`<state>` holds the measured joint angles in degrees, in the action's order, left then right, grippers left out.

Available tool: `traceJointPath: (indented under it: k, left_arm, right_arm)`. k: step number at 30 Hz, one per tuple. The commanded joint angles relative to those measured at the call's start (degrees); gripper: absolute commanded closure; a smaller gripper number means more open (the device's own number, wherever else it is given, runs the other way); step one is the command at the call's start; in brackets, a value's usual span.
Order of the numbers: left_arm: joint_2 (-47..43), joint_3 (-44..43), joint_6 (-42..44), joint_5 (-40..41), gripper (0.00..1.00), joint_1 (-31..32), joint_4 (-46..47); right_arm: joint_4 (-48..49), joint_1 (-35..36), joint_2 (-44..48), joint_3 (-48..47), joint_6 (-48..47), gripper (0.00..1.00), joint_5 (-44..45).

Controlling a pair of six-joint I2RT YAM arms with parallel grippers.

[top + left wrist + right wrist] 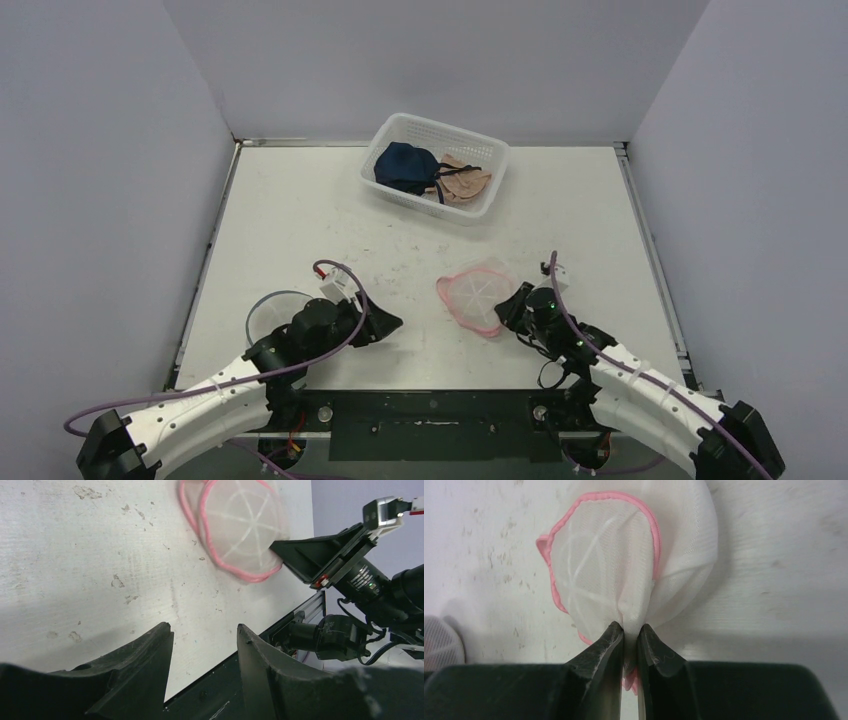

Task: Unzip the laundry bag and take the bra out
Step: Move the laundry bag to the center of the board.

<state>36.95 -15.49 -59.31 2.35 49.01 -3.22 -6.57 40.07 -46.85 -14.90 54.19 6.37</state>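
**A:** Right wrist view first: how far along is the job?

**B:** Late, I'd judge. The right tool (630, 635) is clamped on a fold of white mesh at the lower edge of the laundry bag (624, 570). The bag lies on the counter (774, 555), right of centre in the top view. The bra is out of it, in the basket.

**A:** And the left tool?

**B:** The left tool (204, 628) hangs over bare counter at the lower left of the top view. Its fingers are apart with nothing between them, and it is well apart from the bag.

**A:** Is the zip open?

**B:** I cannot tell. The pink trim shows, but no slider or teeth, and the mesh looks empty. Unzipping and removal both seem done.

**A:** Anything else unclear?

**B:** The basket (400, 125) at upper centre holds a dark blue garment (405, 165) and a beige garment (465, 185). A round mesh thing (262, 305) by the left arm is half covered.
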Motion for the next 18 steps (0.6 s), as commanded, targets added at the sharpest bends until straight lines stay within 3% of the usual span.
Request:
traceJointPath:
  k: [1,9,14,18]
  left_arm:
    - [-1.14,-2.07,0.51,0.72,0.52,-0.33,-0.72]
    - [-1.75,-1.60,0.35,-0.38,0.52,-0.41,-0.22]
    - [-2.60,-0.75,-0.01,-1.22,0.52,-0.41,0.27]
    - [-3.89,0.20,-0.83,-1.37,0.52,-0.37,0.71]
  right_arm:
    - [-8.99,-7.00,5.64,-4.58,-1.71,0.95,5.90]
    - [-4.49,-25.97,2.05,-7.83,-3.80,0.95,2.07]
    - [5.75,-36.04,-9.17,-8.61,-2.18,0.95,-1.59]
    - [16.94,-39.95,-19.34,-10.55,-0.76,0.95,-1.70]
